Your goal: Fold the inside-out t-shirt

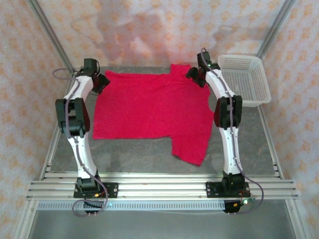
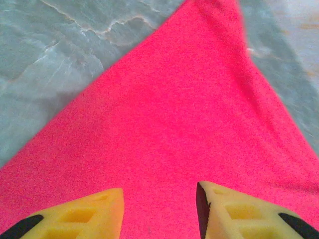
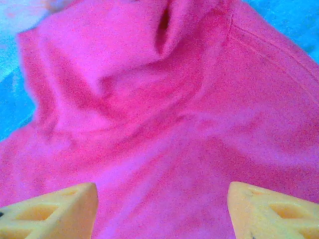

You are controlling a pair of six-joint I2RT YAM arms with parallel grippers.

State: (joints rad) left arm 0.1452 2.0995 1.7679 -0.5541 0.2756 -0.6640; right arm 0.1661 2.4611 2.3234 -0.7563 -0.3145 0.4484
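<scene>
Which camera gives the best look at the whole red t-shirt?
Top external: the t-shirt shows nearly whole, spread flat. Left wrist shows a smooth corner; right wrist, wrinkled cloth with a seam.

I look into a lab test cell, patterned backdrop sheets [image 1: 164,30] around it, aluminium rail frame [image 1: 159,188] along the near edge, grey marbled tabletop [image 1: 134,154]

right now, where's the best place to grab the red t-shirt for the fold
Pinch the t-shirt at its far corners, coming straight down from above. It lies flat on the table, so only edges and wrinkles offer a bite; the far right corner is bunched into a raised fold. Both arms' jaws stand open over those corners.
</scene>
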